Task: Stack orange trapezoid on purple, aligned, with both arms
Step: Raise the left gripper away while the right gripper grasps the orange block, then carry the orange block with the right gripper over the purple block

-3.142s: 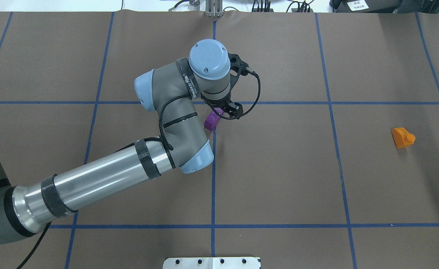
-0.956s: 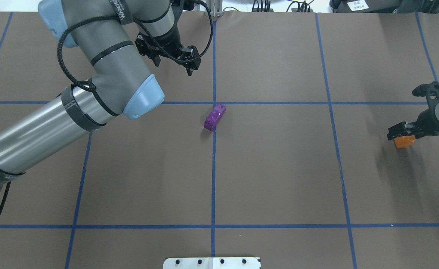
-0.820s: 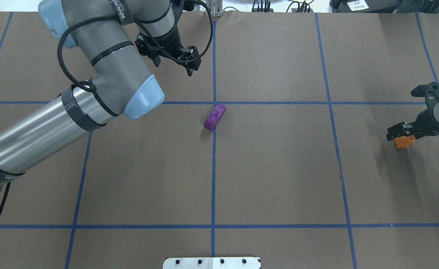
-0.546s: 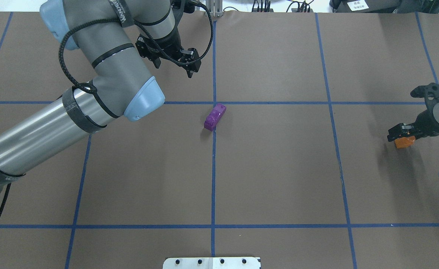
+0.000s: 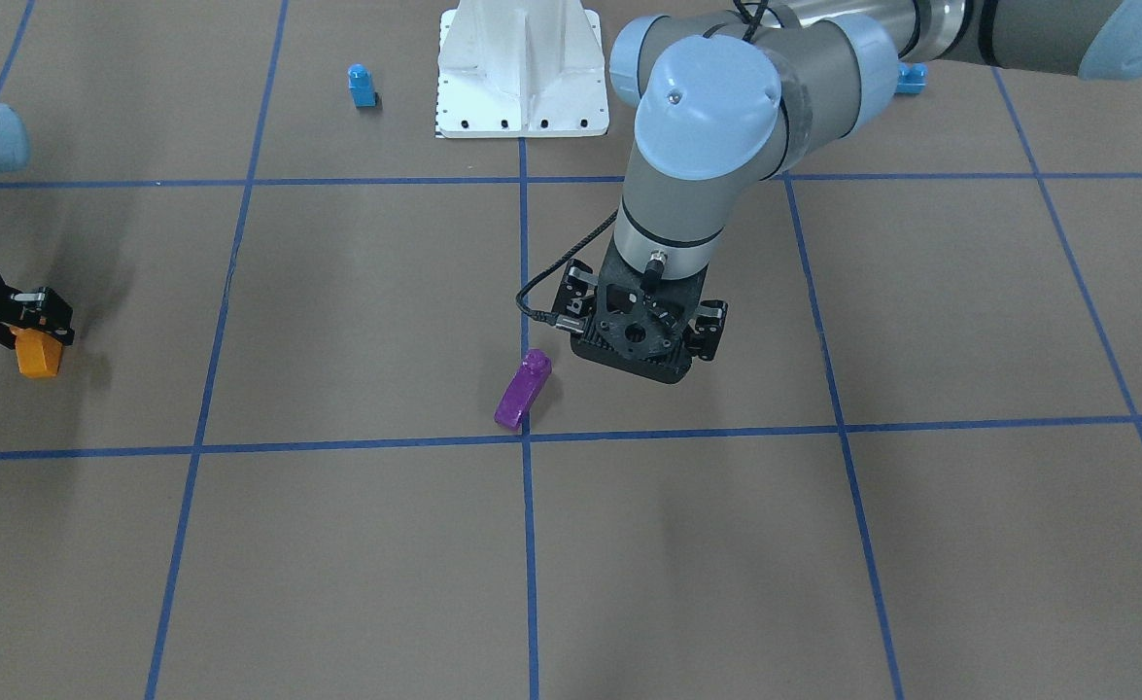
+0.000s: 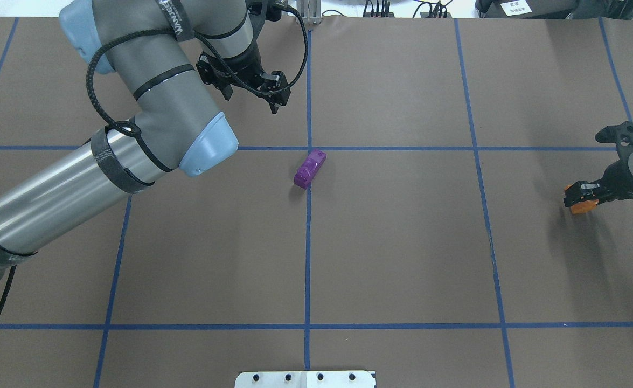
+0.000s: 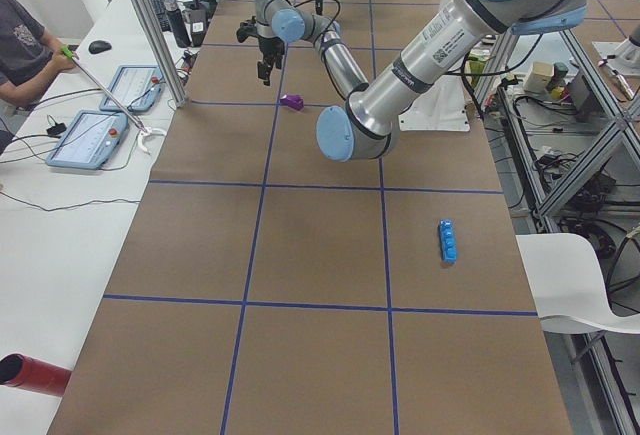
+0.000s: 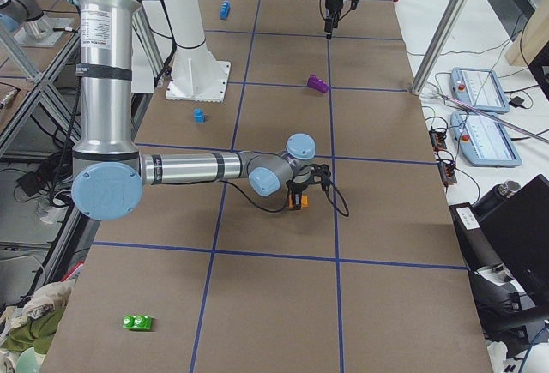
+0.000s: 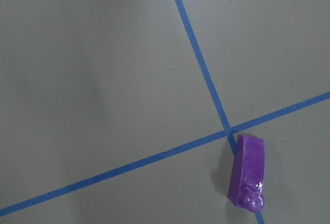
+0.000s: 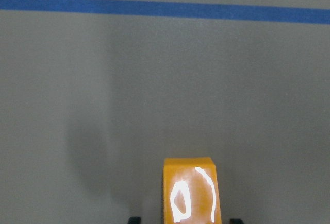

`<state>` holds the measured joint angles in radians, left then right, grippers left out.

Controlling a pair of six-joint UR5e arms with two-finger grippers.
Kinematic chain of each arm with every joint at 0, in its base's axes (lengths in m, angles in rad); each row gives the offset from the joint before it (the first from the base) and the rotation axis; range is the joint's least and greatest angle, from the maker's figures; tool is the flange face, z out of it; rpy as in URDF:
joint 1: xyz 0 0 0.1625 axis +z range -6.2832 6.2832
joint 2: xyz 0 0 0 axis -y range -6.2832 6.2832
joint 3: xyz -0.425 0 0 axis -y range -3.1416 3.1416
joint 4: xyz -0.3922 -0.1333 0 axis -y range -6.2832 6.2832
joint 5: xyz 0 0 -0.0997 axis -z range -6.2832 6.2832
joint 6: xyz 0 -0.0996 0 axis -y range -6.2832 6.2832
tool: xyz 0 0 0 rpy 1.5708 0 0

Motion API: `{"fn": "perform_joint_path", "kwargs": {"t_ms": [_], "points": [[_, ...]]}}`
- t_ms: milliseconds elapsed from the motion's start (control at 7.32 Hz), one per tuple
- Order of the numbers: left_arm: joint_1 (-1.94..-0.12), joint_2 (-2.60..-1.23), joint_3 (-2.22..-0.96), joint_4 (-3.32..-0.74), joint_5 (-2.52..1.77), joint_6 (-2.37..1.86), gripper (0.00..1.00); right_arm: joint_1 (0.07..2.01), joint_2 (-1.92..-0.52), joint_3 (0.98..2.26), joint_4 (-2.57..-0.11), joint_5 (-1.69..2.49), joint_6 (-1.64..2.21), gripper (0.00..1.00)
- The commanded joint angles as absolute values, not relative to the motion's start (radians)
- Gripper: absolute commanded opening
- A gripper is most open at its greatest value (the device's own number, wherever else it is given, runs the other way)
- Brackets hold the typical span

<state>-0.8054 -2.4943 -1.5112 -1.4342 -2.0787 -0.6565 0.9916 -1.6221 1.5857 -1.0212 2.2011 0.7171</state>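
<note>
Right gripper (image 6: 579,196) straddles orange trapezoid (image 10: 192,193), jaws apart; centre, then close squarely on flat sides; left gripper (image 6: 249,99) spread, empty, off purple (image 6: 310,168).

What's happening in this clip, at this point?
Two-arm brick stacking, with nothing stacked yet. The right gripper is low over the orange trapezoid near the table's end. Its fingers sit either side of the brick, and the wrist view shows gaps, so it does not look gripped. The purple brick lies alone by the centre tape crossing. The left gripper hangs open and empty above the table just beyond it.
</note>
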Motion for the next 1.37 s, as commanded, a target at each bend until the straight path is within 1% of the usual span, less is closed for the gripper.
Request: {"fn": "perform_joint_path", "kwargs": {"t_ms": [0,137,273,410,546,683,820,956,1093,1230], "points": [[-0.805,-2.494,-1.511,-1.436,-2.08,-0.657,1.0,0.989,-1.621,1.58,-1.028,2.2,0.713,0.3],[-0.805,-2.494,-1.512,-1.436,-2.08,-0.657,1.0,0.988,-1.621,1.58,-1.029,2.201,0.713,0.03],[-0.805,-2.494,-1.513,-1.436,-2.082,-0.657,1.0,0.988,-1.62,1.586,-1.032,2.204,0.712,0.0],[-0.807,-2.494,-1.514,-1.436,-2.083,-0.657,1.0,1.006,-1.614,1.594,-1.037,2.247,0.712,0.0],[-0.811,-2.494,-1.514,-1.436,-2.085,-0.655,1.0,1.028,-1.6,1.63,-1.096,2.287,0.713,0.0],[-0.818,-2.493,-1.514,-1.433,-2.083,-0.653,1.0,1.048,-1.516,1.7,-1.259,2.293,0.713,0.0],[-0.836,-2.476,-1.516,-1.43,-2.085,-0.634,1.0,1.051,-1.385,1.751,-1.472,2.284,0.722,0.0],[-0.86,-2.427,-1.535,-1.428,-2.085,-0.559,1.0,1.051,-1.25,1.761,-1.599,2.278,0.73,0.0],[-0.9,-2.357,-1.569,-1.43,-2.086,-0.484,1.0,1.023,-1.156,1.756,-1.641,2.278,0.788,0.0],[-0.944,-2.292,-1.592,-1.43,-2.089,-0.398,1.0,0.949,-1.076,1.744,-1.641,2.261,0.948,0.0]]}}
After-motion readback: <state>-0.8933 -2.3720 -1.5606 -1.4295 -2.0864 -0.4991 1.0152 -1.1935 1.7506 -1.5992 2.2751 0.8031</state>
